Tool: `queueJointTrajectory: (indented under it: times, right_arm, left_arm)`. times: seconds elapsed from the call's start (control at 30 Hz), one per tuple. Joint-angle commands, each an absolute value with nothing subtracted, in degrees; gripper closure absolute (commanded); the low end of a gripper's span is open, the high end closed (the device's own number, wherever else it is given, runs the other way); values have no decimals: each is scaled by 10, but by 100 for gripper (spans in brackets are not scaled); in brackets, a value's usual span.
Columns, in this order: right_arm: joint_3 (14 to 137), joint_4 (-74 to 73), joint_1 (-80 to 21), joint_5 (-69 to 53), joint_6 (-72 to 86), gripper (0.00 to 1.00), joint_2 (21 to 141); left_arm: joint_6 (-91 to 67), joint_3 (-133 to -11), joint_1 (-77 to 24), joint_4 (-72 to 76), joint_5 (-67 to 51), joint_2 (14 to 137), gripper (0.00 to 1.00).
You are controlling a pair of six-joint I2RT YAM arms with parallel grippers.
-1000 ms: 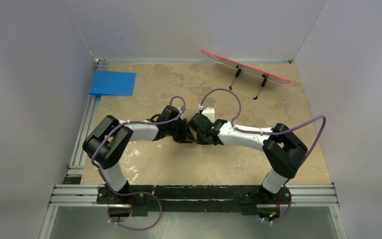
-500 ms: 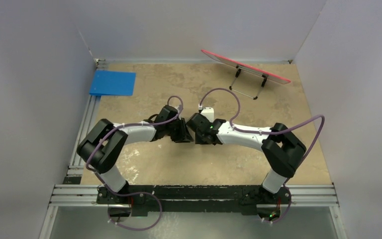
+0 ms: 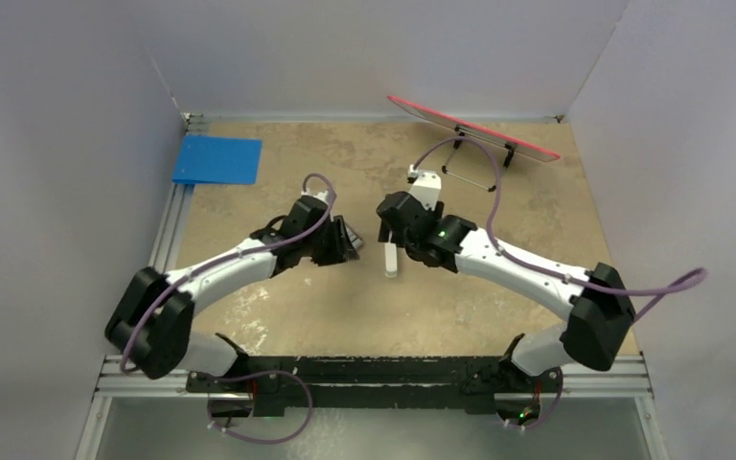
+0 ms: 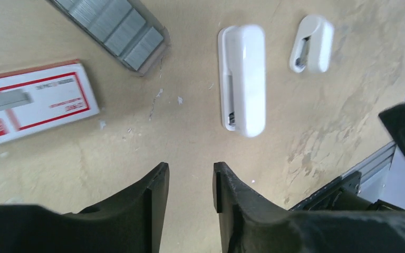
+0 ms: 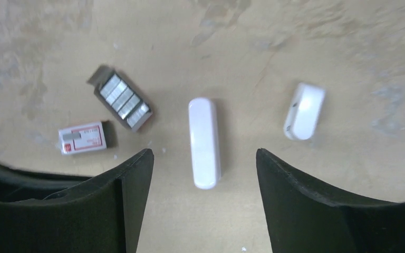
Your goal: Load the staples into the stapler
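— Bench [image 3: 297, 316] first: what lies on it, counted?
— One blue sheet [image 3: 218, 159] at the far left and one red board [image 3: 474, 127] tilted on a wire stand at the far right. Two arms reach over it, with one gripper each.
— And the small things?
— One stapler [image 5: 204, 142] lies flat on the bench, between the tray [image 5: 99, 79] and one shorter white piece [image 5: 304, 110], apart from both. The one open tray holds the staples [image 5: 123, 101], just beside one red-and-white box [image 5: 83, 138].
— The left gripper [image 4: 190, 167]?
— Its fingers are a little apart with nothing between them, over bare bench near the stapler.
— The right gripper [image 5: 203, 153]?
— It is spread wide and holds nothing; the stapler shows between its fingers.
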State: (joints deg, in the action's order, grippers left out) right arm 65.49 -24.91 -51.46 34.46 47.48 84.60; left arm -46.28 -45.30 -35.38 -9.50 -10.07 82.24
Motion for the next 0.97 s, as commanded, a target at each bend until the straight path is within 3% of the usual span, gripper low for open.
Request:
queueJointTrajectory:
  times: [0.0, 0.13, 0.23, 0.4, 0.93]
  right_arm:
    - [668, -277, -513, 475, 457, 24, 768]
    - [661, -275, -513, 548, 428, 16, 690]
    - [654, -257, -513, 572, 400, 12, 617]
    - [631, -202, -513, 597, 351, 1, 512]
    - [694, -188, -513, 612, 321, 1, 483]
  left_arm:
    - [-415, -503, -353, -184, -9, 702, 60]
    - [-363, -531, -353, -246, 42, 588, 41]
    - [-319, -566, -353, -296, 85, 516, 33]
    - [-231, -640, -353, -355, 129, 450, 28]
    - [-231, -701, -353, -422, 164, 377, 22]
